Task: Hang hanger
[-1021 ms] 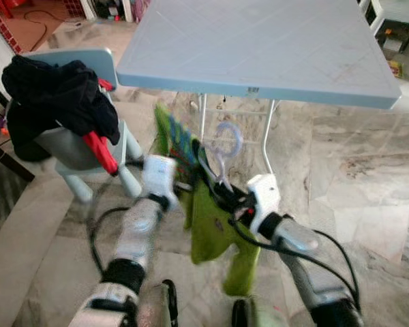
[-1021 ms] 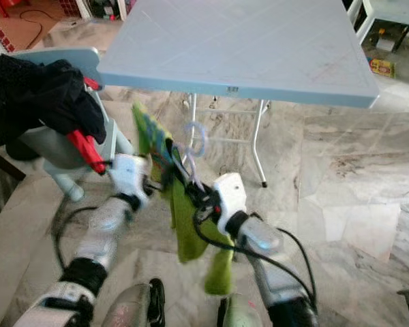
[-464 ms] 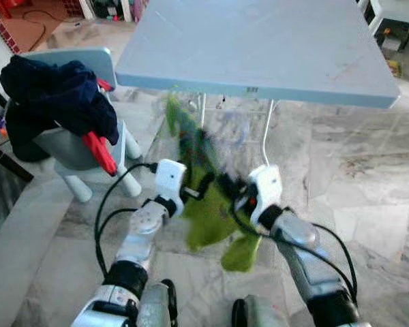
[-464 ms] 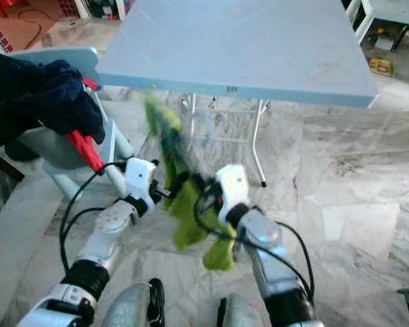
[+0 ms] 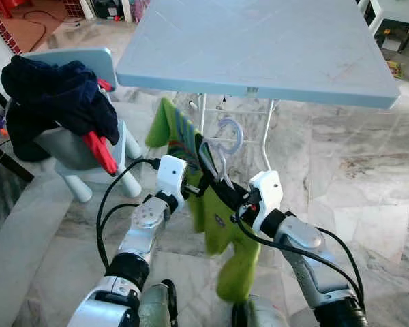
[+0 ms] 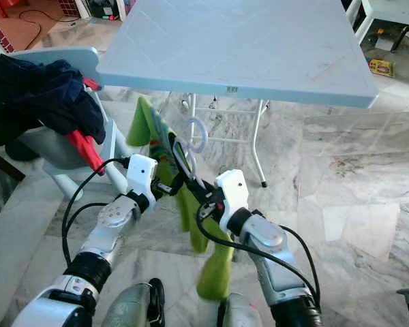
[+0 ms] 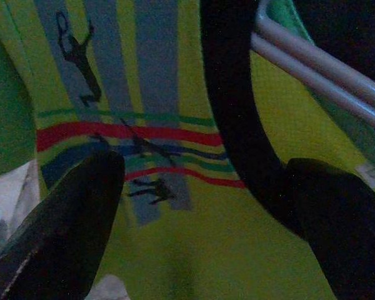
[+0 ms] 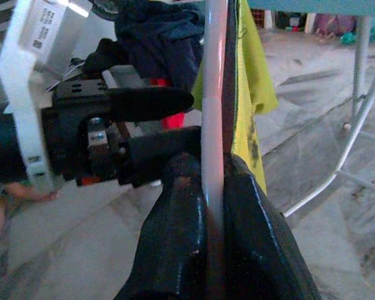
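The right gripper [image 8: 214, 187] has its two black fingers [image 8: 175, 250] pressed together on the pale bar of the hanger [image 5: 221, 153], which runs straight up between them in the right wrist view; seen from the head, that arm reaches forward and inward from the lower right, wrist bent so the white gripper body faces the robot's midline. The left gripper [image 5: 194, 185] comes in from the lower left at about the same height, its silver forearm angled up and its fingers pointing across toward the right one; in the left wrist view its fingers [image 7: 62, 231] stand apart, with the printed cloth and the hanger's bars lying between and beyond them, and whether they touch the cloth cannot be told. The hanger is held in the air between the two grippers, tilted, its translucent hook uppermost and just below the near edge of the table [image 5: 259, 48]. A green shirt [image 5: 221, 225] with a striped, figured panel hangs on it, one shoulder raised toward the left, the rest drooping down between the arms. The table is a light blue square top on thin white metal legs [image 5: 268, 139], standing directly ahead. To the left is a pale blue chair [image 5: 82, 146] with dark clothes [image 5: 58, 95] heaped over it and something red [image 5: 102, 153] poking out beneath them. The floor [image 5: 368, 177] is grey-veined marble tile, with red-brown tiling at the far upper left.
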{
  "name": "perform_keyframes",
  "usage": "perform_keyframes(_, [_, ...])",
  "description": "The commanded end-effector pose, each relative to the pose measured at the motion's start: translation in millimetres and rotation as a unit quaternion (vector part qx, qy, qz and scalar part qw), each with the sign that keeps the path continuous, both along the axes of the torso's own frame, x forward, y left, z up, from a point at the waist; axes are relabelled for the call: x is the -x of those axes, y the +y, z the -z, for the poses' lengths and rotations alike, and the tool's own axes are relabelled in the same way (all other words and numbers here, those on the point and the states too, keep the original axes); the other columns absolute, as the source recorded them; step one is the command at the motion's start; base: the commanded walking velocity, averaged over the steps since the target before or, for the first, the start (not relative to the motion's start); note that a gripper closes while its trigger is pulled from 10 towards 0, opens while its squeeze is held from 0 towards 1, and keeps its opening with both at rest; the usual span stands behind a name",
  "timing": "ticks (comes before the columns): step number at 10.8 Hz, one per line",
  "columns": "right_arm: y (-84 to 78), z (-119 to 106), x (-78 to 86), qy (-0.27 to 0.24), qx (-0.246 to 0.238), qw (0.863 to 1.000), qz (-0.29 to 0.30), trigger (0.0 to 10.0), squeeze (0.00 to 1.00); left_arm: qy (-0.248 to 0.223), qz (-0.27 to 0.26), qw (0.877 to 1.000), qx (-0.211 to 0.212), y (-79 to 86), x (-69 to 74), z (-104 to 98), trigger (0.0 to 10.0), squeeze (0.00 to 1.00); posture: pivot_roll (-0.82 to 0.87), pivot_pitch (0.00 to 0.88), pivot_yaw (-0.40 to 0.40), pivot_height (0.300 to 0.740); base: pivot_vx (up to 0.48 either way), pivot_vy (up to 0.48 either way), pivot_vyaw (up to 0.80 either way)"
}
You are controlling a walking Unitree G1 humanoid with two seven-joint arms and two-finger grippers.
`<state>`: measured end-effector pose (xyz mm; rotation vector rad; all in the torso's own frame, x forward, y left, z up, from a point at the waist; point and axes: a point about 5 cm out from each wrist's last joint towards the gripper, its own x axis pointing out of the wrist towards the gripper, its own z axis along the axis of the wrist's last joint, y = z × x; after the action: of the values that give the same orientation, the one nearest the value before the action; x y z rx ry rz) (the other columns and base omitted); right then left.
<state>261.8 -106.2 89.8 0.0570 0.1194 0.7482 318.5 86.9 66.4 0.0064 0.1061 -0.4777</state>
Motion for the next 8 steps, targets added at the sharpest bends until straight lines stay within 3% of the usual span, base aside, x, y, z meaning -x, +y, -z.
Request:
perform_keyframes(1, [5.0, -9, 6.5, -0.014, -0.018, 0.999, -0.033, 10.0, 0.00, -0.003, -0.051, 0.999, -0.017, 21.5, -7.1, -1, 10.0, 0.00, -0.08, 0.125, 0.034, 0.740, 0.000, 0.000, 0.00])
perform_keyframes(2, [1.4, -4, 10.0, -0.006, -0.006, 0.999, -0.040, 10.0, 0.00, -0.006, -0.076, 0.997, -0.027, 35.9, -11.4, -3, 10.0, 0.00, -0.08, 0.125, 0.032, 0.740, 0.000, 0.000, 0.00])
perform_keyframes(3, [-0.4, -1, 9.2, -0.009, 0.008, 0.999, -0.038, 10.0, 0.00, -0.016, -0.079, 0.996, -0.035, 40.1, -12.9, -6, 10.0, 0.00, -0.07, 0.126, 0.030, 0.740, 0.000, 0.000, 0.00])
perform_keyframes(4, [-3.0, 1, 3.5, -0.008, 0.009, 1.000, -0.012, 10.0, 0.00, -0.023, -0.081, 0.996, -0.031, 40.5, -15.1, -10, 10.0, 0.00, -0.07, 0.128, 0.029, 0.740, 0.000, 0.000, 0.00])
perform_keyframes(5, [-4.5, 7, -5.8, -0.009, 0.029, 0.999, 0.026, 10.0, 0.00, -0.038, -0.048, 0.998, -0.016, 26.1, -14.6, -17, 10.0, 0.00, -0.06, 0.127, 0.029, 0.740, 0.000, 0.000, 0.00])
perform_keyframes(6, [-1.3, 8, -5.3, -0.004, 0.023, 1.000, 0.017, 10.0, 0.00, -0.047, -0.034, 0.998, -0.023, 21.4, -14.6, -19, 10.0, 0.00, -0.06, 0.127, 0.028, 0.740, 0.000, 0.000, 0.00])
perform_keyframes(8, [4.9, 13, -3.7, -0.003, 0.029, 1.000, 0.003, 10.0, 0.00, -0.047, -0.042, 0.998, -0.028, 27.3, -18.9, -21, 10.0, 0.00, -0.06, 0.126, 0.031, 0.740, 0.000, 0.000, 0.00])
